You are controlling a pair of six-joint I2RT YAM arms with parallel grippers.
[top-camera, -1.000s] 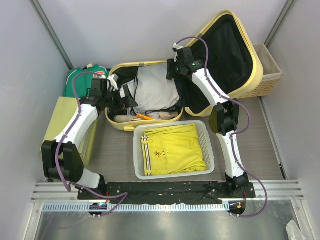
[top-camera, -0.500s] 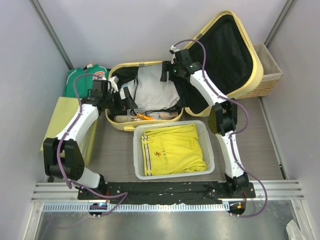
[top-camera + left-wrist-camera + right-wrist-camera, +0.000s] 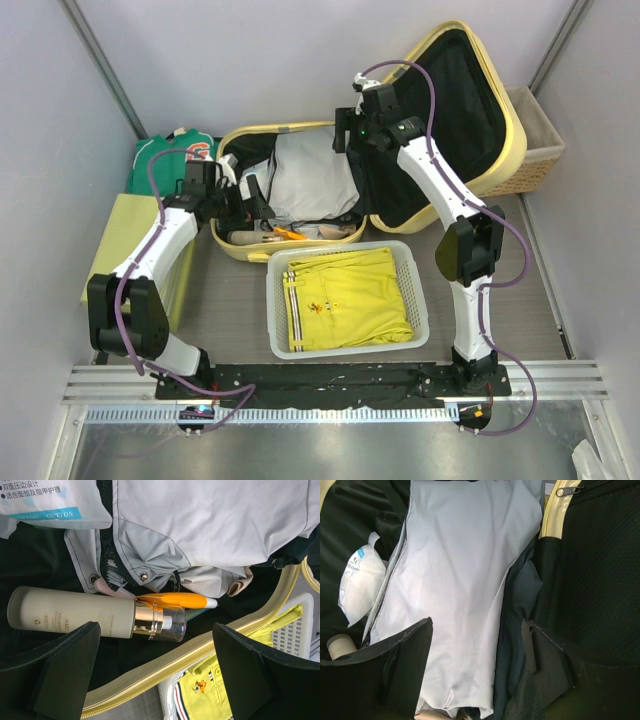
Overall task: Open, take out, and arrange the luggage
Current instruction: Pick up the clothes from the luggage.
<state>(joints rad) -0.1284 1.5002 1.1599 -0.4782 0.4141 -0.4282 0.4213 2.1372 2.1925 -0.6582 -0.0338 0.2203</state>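
See the luggage (image 3: 475, 110) open at the far middle of the table, lid leaning back to the right, base packed. Note the left gripper (image 3: 155, 645), spread wide and empty, hanging over the pale lotion bottle (image 3: 75, 617) lying along the near wall of the base: probably the next thing to lift. Come down across the bottle's body, not its clear cap, staying off the orange pen (image 3: 185, 600) touching the cap and the grey jacket (image 3: 210, 525) just behind. Close gently; likely smooth and apt to roll. Lift straight up over the yellow rim before swinging toward the white basket (image 3: 421, 300). Hold the right gripper (image 3: 476, 630), also wide and empty, above the jacket, clear of the left arm's path.
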